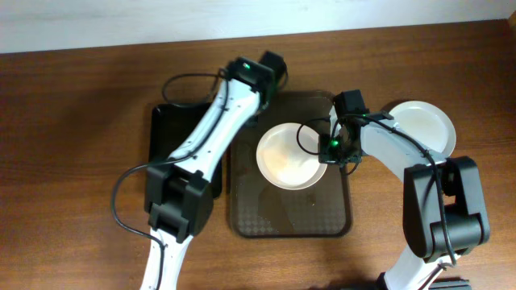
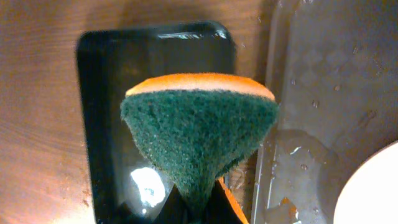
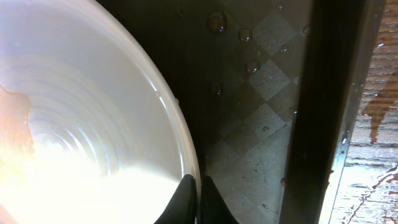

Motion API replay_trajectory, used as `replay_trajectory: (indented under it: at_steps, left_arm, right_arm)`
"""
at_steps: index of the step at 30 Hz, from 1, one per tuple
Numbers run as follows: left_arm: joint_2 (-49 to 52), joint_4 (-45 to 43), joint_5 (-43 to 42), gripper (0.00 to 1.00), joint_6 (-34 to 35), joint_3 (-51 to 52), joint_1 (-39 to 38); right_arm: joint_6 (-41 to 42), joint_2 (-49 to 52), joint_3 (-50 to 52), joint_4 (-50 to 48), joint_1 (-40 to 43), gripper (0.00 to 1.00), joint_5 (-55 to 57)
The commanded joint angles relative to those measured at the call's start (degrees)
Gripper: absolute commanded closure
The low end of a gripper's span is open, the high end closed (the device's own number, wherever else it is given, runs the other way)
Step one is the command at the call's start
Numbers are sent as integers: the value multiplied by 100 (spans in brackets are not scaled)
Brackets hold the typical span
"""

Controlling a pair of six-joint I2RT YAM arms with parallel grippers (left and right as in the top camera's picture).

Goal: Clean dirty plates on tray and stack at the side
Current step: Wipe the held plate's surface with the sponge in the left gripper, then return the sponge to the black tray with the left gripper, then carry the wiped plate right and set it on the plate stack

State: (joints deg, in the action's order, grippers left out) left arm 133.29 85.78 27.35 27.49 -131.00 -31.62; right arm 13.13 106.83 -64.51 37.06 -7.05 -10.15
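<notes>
Brown and wet, the large tray (image 1: 290, 217) sits mid-bench (image 1: 72, 121) with a single white plate (image 1: 286, 157) in its upper half. The lower half of the tray holds only a film of water (image 1: 278, 205).

The right fingers (image 3: 205, 202) are closed tight on the right rim of that plate, one tip inside the lip and one outside. Whether the plate is lifted off the tray floor or rests on it cannot be told. The right wrist view shows an orange smear (image 3: 12, 118) on the plate's inner surface, at the left edge of the picture. It also shows droplets (image 3: 217, 22) beading on the tray's chequered floor beside the rim.

The left fingers (image 2: 183, 214) are pinched on a sponge (image 2: 199, 130), green scouring face towards the camera and orange backing on top. The sponge hangs above a smaller black tray (image 2: 155, 50). That tray lies just left of the brown one, and the part that shows is glossy with nothing in it.

On the bare bench to the right of the brown tray lies a second plate (image 1: 423, 121), white and partly hidden by the right arm. Whether more than one plate is stacked there cannot be told.
</notes>
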Motion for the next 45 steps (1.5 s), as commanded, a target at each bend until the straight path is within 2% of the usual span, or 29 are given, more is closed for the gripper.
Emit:
replay_trajectory:
  at_steps: [1,3,7,10,14,15,16,18,19,21,22,23,24,26,27,28,30,34,38,40,43,45]
  left_arm:
    - [-323,612,-575,100,-37,-590,400]
    - [-671,1029,-658,100,-153,-599,610]
    - [-951,1093,-769,100,-422,-542,828]
    - [-951,870,-767,100,-446,214,1049]
    - [-951,-83,-1462,100,-649,1703,1613]
    - [-951,-396,-1738,88,-787,1989,1744]
    - [-951,-546,-1862,66,-835,2105,1808]
    - [-968,-673,-2020,62,-833,2192,2015]
    - [-1047,-667,-2076,60,-841,2192,2072]
    - [-1434,-667,-2455,20,-1141,2192,2107]
    - [-1687,-662,-2531,0,-1207,2192,2107]
    - [-1996,-651,-2575,0,-1255,2192,2107]
    - [-2365,-651,-2643,0,-1287,2192,2107]
    - [-3071,-651,-2702,0,-1285,2192,2107]
    - [-3427,-654,-2699,0,-1285,2192,2107]
    - [-3740,-645,-2702,0,-1285,2192,2107]
    - [-4207,-509,-2719,0,-1283,2192,2103]
    - [-4483,-232,-2717,0,-1283,2194,2103]
    - [-4481,-216,-2717,0,-1283,2194,2103]
    - [-4483,-216,-2717,0,-1283,2194,2103]
    - [-4483,-216,-2717,0,-1283,2194,2103]
    - [-4483,-216,-2717,0,-1283,2194,2103]
  right_arm:
    - [-26,70,76,70,39,96,328]
    - [-26,70,76,70,39,96,328]
    - [-24,70,76,70,39,96,328]
    - [-24,70,76,68,37,96,328]
    - [-24,70,76,63,39,95,328]
    - [-24,70,76,63,37,95,326]
    - [-24,70,76,66,37,94,326]
    - [-24,70,76,70,37,94,326]
    - [-24,70,76,68,37,90,326]
    - [-24,70,76,68,37,84,326]
    - [-24,70,76,68,37,72,326]
    - [-96,70,76,70,37,41,313]
    - [-304,70,76,70,33,41,227]
    - [-369,70,76,68,33,56,129]
    - [-372,70,76,63,33,91,131]
    - [-372,68,72,52,33,96,129]
    - [-372,33,-15,114,35,96,129]
    - [-376,-249,-387,428,33,96,-210]
    - [-1078,-334,-1222,1172,-74,96,-485]
    - [-1143,-334,-1665,1366,-203,96,-461]
    - [-1141,-334,-2262,1338,-520,96,-461]
    - [-1141,-334,-2433,973,-887,96,-424]
